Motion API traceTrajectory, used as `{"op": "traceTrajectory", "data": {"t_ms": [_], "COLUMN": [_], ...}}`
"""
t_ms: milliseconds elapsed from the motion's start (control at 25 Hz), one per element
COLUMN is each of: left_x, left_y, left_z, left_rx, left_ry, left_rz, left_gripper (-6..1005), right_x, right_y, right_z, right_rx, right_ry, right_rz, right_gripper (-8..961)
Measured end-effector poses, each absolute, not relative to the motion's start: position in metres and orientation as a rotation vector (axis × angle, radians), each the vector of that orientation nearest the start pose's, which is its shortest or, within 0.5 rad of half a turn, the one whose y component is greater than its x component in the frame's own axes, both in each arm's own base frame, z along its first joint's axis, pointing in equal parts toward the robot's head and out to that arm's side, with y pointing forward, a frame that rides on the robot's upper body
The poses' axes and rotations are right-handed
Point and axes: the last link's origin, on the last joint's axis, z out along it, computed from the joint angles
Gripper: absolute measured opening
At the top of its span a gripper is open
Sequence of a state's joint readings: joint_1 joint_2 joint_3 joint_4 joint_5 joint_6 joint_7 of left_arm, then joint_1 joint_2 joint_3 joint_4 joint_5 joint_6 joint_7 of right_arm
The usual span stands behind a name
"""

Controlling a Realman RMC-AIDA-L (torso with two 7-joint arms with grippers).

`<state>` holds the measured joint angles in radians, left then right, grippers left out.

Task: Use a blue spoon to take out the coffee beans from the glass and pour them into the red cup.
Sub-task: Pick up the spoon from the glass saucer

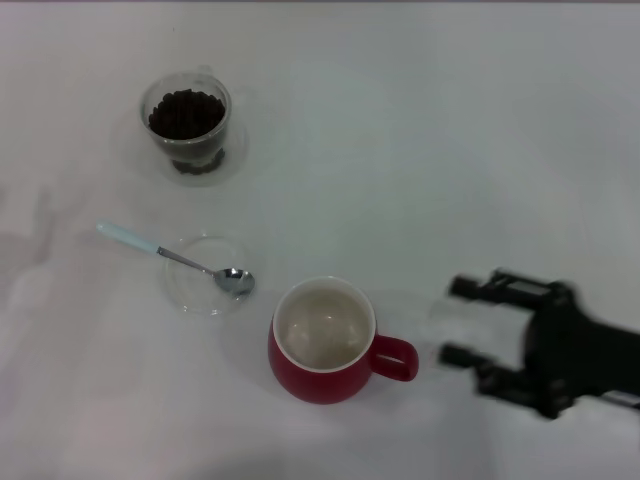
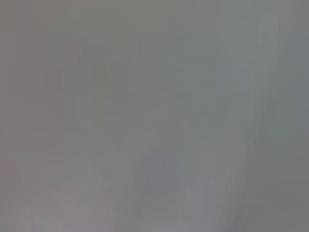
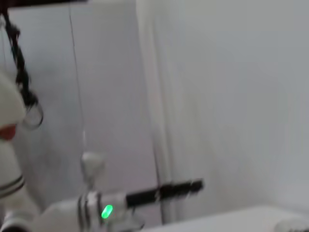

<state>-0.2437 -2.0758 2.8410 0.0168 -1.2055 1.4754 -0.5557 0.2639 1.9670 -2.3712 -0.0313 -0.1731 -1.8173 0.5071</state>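
Note:
The blue spoon (image 1: 175, 257) lies at the left of the table, its pale handle pointing left and its metal bowl resting in a flat clear dish (image 1: 206, 273). The glass (image 1: 187, 121) stands at the back left, filled with dark coffee beans (image 1: 186, 112). The red cup (image 1: 326, 341) stands near the front middle, cream inside and empty, its handle pointing right. My right gripper (image 1: 458, 321) is open and empty, just right of the cup's handle, fingers pointing left. The left gripper is out of view.
The white table (image 1: 420, 150) spreads around the objects. The left wrist view shows only a plain grey blur. The right wrist view shows a white wall, a black cable and part of a white robot body with a green light (image 3: 106, 211).

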Motion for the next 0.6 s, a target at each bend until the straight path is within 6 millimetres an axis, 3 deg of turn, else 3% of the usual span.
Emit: {"op": "traceTrajectory", "data": {"t_ms": [280, 440, 600], "left_x": [-0.362, -0.359, -0.355], "left_y": [0.217, 0.210, 0.210], "left_z": [-0.020, -0.035, -0.055], "left_rx": [-1.458, -1.419, -1.459], "left_ry": [-1.206, -1.450, -1.657], "left_rz": [-1.283, -1.394, -1.376], "left_gripper": [558, 559, 561], "right_x": [0.325, 0.329, 0.329], "right_y": [0.162, 0.160, 0.161], "right_z": [0.017, 0.027, 0.028], "right_rx": [-2.392, -2.357, -2.353], "right_ry": [0.306, 0.285, 0.268], "right_rz": [1.250, 1.240, 1.238], "right_gripper": [649, 649, 649]}}
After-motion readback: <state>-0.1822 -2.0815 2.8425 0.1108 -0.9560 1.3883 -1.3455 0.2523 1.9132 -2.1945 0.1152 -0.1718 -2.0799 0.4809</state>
